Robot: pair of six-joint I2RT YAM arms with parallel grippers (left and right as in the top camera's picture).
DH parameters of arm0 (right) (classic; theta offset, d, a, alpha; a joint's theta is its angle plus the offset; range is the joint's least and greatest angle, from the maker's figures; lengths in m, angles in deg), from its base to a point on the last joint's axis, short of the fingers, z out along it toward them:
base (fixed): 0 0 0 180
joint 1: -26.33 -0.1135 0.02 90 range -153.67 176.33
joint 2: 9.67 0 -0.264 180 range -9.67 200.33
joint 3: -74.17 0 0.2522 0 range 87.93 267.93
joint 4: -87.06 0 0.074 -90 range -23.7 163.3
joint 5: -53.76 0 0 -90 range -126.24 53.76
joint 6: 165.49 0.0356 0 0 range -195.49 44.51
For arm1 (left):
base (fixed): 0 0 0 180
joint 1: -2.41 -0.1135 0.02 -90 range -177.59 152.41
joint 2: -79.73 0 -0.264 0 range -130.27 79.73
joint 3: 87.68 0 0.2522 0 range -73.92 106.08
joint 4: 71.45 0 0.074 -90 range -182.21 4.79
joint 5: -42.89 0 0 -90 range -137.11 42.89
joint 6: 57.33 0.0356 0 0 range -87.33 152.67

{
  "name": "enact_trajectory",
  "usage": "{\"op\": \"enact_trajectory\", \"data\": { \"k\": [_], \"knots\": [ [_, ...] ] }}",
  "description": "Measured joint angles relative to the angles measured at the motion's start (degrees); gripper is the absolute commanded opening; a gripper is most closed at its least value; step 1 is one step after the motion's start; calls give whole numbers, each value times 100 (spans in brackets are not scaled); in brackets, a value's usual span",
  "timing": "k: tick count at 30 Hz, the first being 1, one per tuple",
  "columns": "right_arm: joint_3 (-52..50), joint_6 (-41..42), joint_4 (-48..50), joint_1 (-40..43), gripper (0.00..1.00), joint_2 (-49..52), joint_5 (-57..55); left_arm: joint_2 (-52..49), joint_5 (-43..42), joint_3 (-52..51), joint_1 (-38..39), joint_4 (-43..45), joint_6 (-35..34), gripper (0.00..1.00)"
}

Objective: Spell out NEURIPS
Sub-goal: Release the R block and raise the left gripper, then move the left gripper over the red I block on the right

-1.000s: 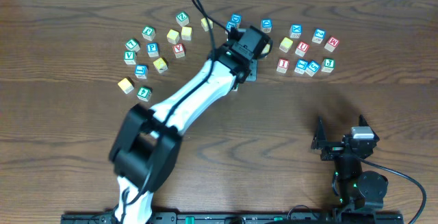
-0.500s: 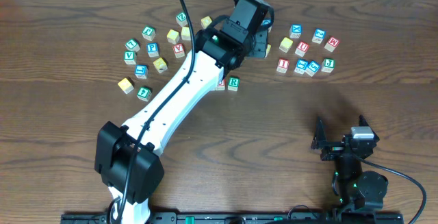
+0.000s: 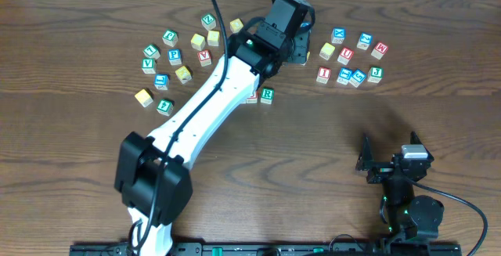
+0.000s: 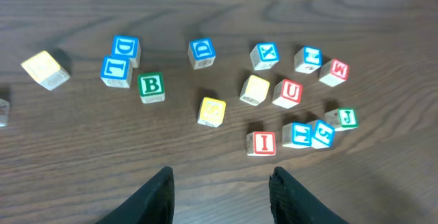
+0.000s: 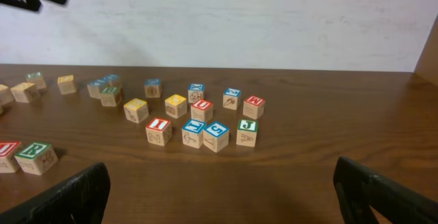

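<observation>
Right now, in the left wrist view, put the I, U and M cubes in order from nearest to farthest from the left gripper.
1. I: just ahead of the left gripper, a little to the picture's right.
2. U: behind the I, further right.
3. M: farthest back, at the right end of the cluster.

Letter cubes (image 3: pixel 323 74) on wooden table (image 3: pixel 70 131)
</observation>
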Motion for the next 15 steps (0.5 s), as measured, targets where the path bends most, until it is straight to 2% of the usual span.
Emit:
{"op": "enact_trajectory", "data": {
  "k": [9, 15],
  "knots": [
    [0, 0, 0, -2, 99, 0, 0, -719, -190, 0, 2, 323, 59, 45],
    [0, 0, 0, 0, 99, 0, 0, -1051, -411, 0, 70, 511, 203, 51]
  ]
}}
